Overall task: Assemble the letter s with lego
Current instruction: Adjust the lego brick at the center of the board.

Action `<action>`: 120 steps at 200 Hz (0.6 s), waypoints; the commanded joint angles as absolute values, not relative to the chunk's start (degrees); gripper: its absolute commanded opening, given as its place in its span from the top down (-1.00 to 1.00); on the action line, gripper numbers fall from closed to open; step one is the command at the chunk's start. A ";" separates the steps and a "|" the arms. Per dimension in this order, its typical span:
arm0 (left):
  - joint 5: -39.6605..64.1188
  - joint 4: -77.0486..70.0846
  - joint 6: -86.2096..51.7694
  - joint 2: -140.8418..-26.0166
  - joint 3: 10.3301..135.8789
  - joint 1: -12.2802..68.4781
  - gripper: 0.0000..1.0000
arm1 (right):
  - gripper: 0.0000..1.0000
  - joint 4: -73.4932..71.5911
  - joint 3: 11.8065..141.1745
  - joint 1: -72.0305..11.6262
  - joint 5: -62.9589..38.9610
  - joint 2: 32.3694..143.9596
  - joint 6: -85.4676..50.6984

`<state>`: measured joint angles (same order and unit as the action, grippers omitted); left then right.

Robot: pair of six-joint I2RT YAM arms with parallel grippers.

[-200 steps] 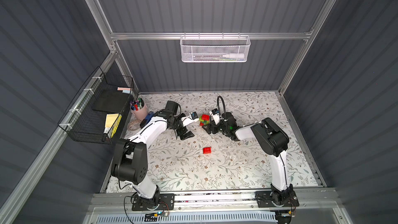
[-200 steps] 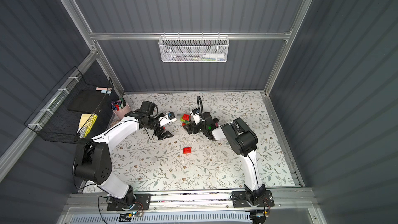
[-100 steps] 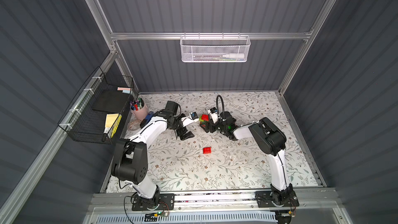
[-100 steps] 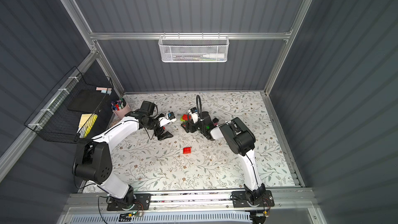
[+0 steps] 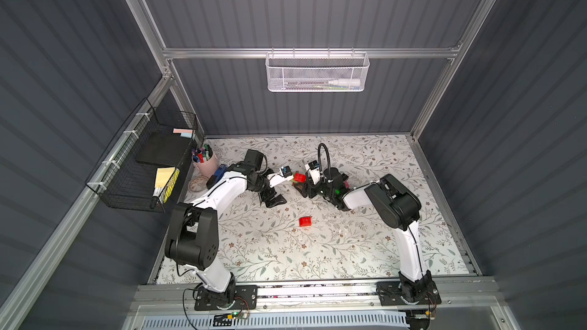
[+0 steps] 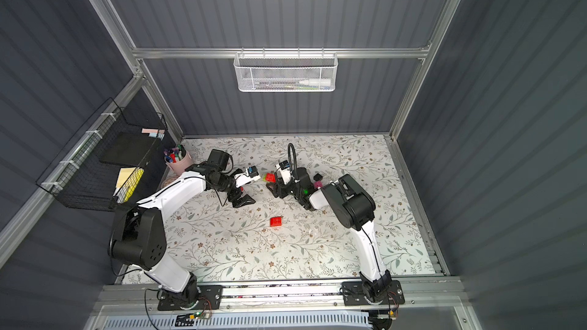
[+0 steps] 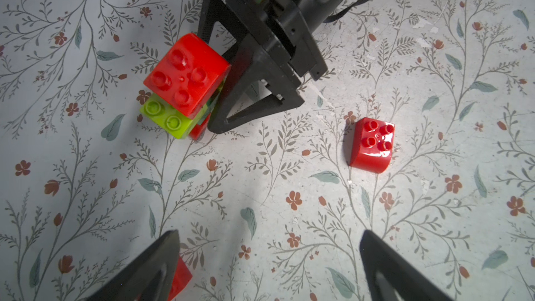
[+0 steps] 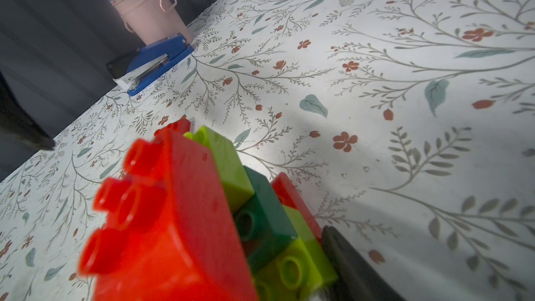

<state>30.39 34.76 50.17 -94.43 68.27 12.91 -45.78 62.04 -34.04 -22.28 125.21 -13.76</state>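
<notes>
The floral-patterned tabletop (image 5: 349, 249) holds a small stack of studded plastic lego bricks (image 7: 185, 82). A red square four-stud brick (image 7: 186, 73) sits on top. Below it a lime green brick (image 7: 165, 115) sticks out to one side, then comes a sliver of dark green, and another red piece is at the bottom. The stack's long axis rises from the table and its studs point upward. Whether it stands quite plumb cannot be told.

The right gripper (image 7: 207, 82) reaches in low from the side, its black triangular claw partly spread with the stack between the fingers. In the right wrist view one finger (image 8: 347, 256) lies against the lowest lime green brick (image 8: 292, 264). The other finger (image 8: 26, 128) stands clear of the bricks.

The left gripper (image 7: 269, 238) hovers close by, its claw spread wide and holding nothing. A red piece (image 7: 181, 277) peeks out from behind one of its fingers.

A loose red brick with one rounded side (image 7: 372, 144) lies apart from the stack, nearer the robot bases in both top views. Its studs point up and its curved face is turned toward the left gripper.

A black brick (image 6: 317, 175) and a pink brick (image 6: 317, 183) sit just beyond the right wrist.
</notes>
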 commanded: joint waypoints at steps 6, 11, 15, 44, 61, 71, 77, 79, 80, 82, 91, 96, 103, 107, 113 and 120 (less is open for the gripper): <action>31.64 36.87 50.76 -94.98 69.70 12.57 -0.99 | -0.40 -46.10 62.12 -34.36 -20.77 124.42 -13.62; 31.71 36.83 50.79 -95.09 69.87 12.57 -0.99 | -0.39 -45.89 62.29 -34.41 -20.73 124.39 -13.62; 31.75 36.89 50.74 -95.15 69.93 12.57 -0.99 | -0.38 -45.73 62.39 -34.39 -20.70 124.38 -13.74; 31.75 37.18 50.77 -95.35 70.12 12.57 -0.99 | -0.35 -44.68 62.75 -34.37 -19.57 123.95 -14.23; 31.73 37.18 50.75 -95.27 69.99 12.57 -0.99 | -0.34 -43.16 63.34 -34.35 -19.33 123.46 -14.50; 31.75 37.26 50.72 -95.36 70.18 12.57 -0.99 | -0.32 -42.47 63.70 -34.30 -19.64 123.38 -14.50; 31.73 37.35 50.71 -95.49 70.28 12.57 -0.99 | -0.32 -42.39 63.72 -34.36 -19.69 123.31 -14.79; 31.73 37.35 50.71 -95.46 70.35 12.57 -0.99 | -0.32 -42.32 63.72 -34.36 -19.69 123.27 -14.90; 31.73 37.35 50.71 -95.45 70.33 12.57 -0.99 | -0.31 -42.30 63.72 -34.37 -19.73 123.25 -15.01; 31.79 37.40 50.71 -95.47 70.43 12.57 -0.99 | -0.31 -42.24 63.79 -34.34 -19.76 123.29 -15.09; 31.83 37.51 50.78 -95.54 70.52 12.57 -0.99 | -0.30 -41.75 63.90 -34.36 -20.32 123.07 -15.20; 31.82 37.53 50.77 -95.54 70.65 12.57 -0.99 | -0.30 -41.53 63.98 -34.37 -20.64 122.92 -15.44; 31.89 37.61 50.71 -95.62 70.66 12.57 -0.99 | -0.30 -41.44 63.90 -34.32 -20.85 122.71 -15.63; 31.92 37.62 50.71 -95.58 70.66 12.57 -0.99 | -0.30 -41.36 63.78 -34.43 -20.91 122.55 -15.64; 31.93 37.62 50.72 -95.54 70.66 12.57 -0.99 | -0.30 -41.17 63.73 -34.37 -20.91 122.33 -15.73; 31.93 37.62 50.78 -95.54 70.62 12.57 -0.99 | -0.29 -40.90 63.71 -34.41 -20.85 122.14 -15.66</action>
